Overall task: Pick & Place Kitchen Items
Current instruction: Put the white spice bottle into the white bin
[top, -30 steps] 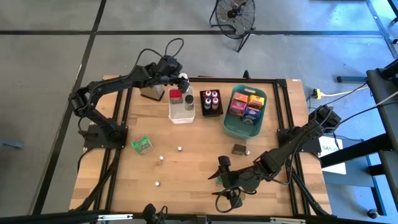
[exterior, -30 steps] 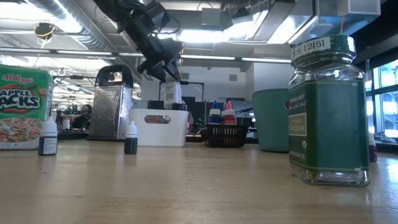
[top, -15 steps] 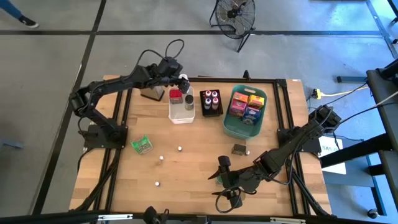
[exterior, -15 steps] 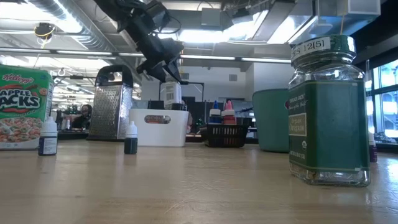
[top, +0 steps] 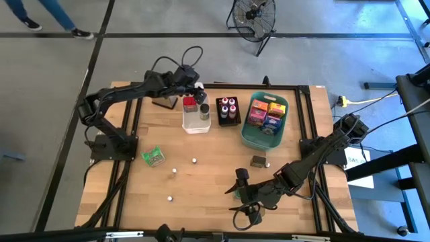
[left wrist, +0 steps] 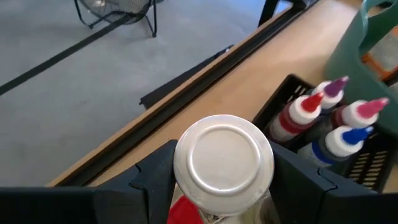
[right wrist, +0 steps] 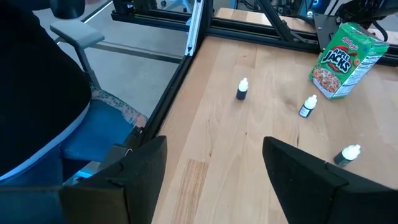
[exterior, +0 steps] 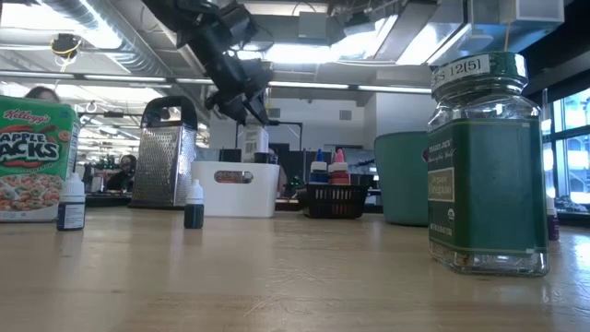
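Left gripper point(left wrist: 224, 186) holding white-capped jar point(left wrist: 224, 163) | box point(right wrist: 343, 52): "Apple Jacks"

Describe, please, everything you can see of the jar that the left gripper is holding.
The jar has a flat, round, white lid, seemingly plastic, and stands upright. The left gripper clamps it on both sides, holding it above the white bin, near the black tray of capped bottles. Its body is mostly hidden; a red item shows just beneath it.

White-capped jar point(left wrist: 224, 163) upright btwn gripper fingers, above bin.
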{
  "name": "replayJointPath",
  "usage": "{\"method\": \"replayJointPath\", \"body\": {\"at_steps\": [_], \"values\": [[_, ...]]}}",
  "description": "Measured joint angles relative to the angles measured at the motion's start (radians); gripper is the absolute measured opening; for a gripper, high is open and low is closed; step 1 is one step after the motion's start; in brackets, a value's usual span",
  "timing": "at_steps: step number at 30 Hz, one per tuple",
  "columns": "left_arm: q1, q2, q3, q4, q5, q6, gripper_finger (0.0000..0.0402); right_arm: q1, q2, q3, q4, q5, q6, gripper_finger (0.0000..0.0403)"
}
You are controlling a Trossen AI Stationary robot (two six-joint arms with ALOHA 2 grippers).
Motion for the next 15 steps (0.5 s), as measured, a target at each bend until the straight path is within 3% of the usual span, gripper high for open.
{"method": "replayJointPath", "body": {"at_steps": [15], "values": [[-0.003, 0.054, 0.002, 0.056, 0.069, 0.081, 0.0207, 0.0, 0.0, 0.0, -0.001, 0.0, -0.002, 0.0268]]}}
